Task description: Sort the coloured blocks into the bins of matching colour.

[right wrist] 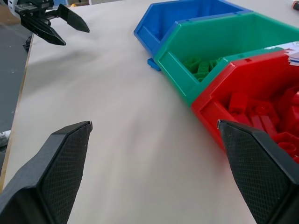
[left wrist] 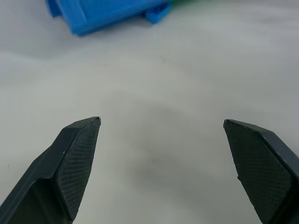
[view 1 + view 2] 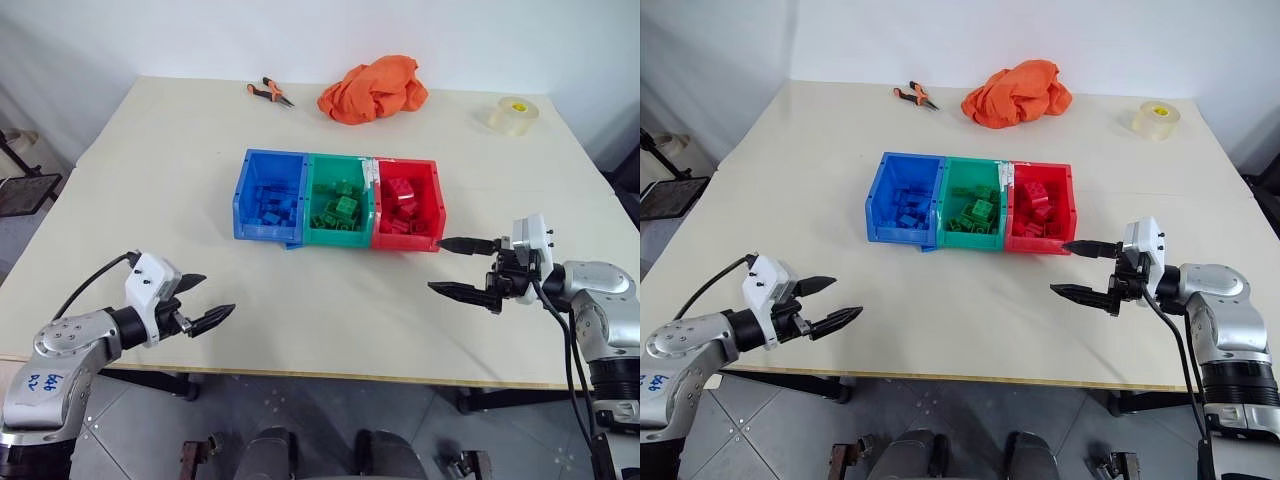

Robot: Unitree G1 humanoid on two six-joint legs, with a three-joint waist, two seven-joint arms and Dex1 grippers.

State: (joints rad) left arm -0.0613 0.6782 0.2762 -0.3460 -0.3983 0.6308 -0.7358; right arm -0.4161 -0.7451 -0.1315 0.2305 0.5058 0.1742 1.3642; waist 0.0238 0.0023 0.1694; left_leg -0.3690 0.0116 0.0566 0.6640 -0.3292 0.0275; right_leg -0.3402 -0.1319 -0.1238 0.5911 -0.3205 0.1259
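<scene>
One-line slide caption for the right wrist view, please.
Open right pincer faces the joined bins, coloured blocks sorted by colour inside; open left pincer across the table.

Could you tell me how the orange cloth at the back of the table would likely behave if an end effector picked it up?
The orange cloth lies crumpled in soft folds, so it is probably floppy and would drape and unfold when lifted. It looks thin, so likely light for its bulk. Being a loose heap, it should not roll, though a pinch may catch only one fold.
</scene>
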